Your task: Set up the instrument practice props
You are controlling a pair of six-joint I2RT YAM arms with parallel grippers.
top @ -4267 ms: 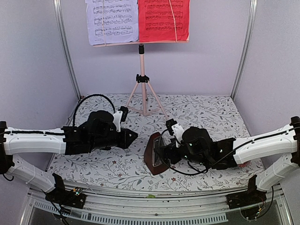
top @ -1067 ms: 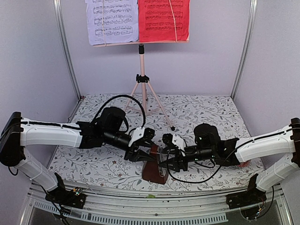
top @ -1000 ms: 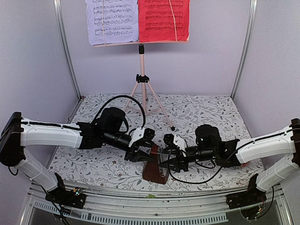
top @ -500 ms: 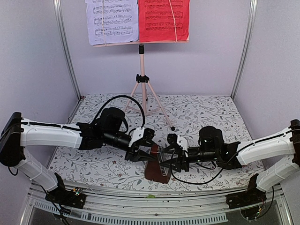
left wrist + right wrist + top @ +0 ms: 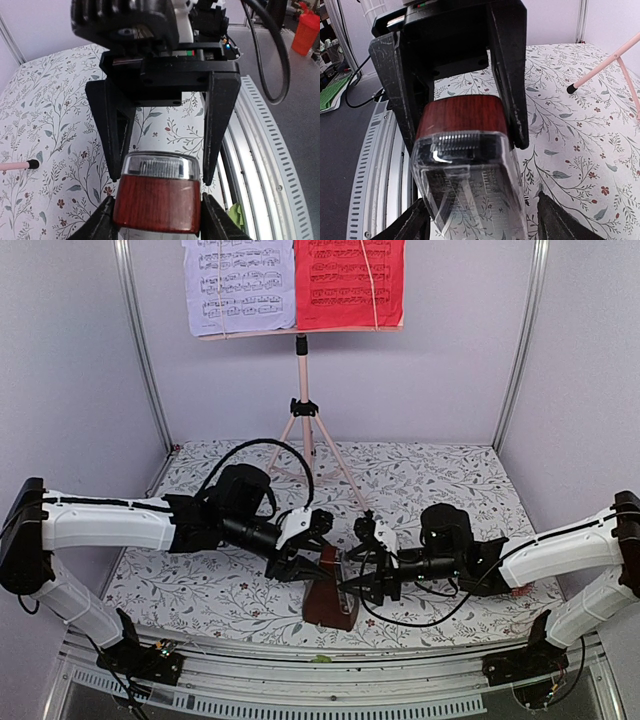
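- metronome (image 5: 328,600) sits near the front middle of the table (image 5: 450,480), between the two arms; dark wood body, clear front cover
- left end effector (image 5: 316,565): clamped on the metronome's wood body, one finger on each side; the left wrist view shows both fingers against the wood
- right end effector (image 5: 352,578): fingers apart, straddling the clear cover from the opposite side; the right wrist view shows a gap between one finger and the cover, while the other finger is just beside it, contact unclear
- the two end effectors face each other, nearly tip to tip at the metronome
- cannot tell whether the metronome's base is flat on the table or tipped
- music stand (image 5: 302,400) is on its tripod at the far middle of the table, well apart from the metronome
- lilac sheet (image 5: 240,285) and red sheet (image 5: 350,280) sit side by side on the stand's desk, lilac on the left and red on the right in the top view
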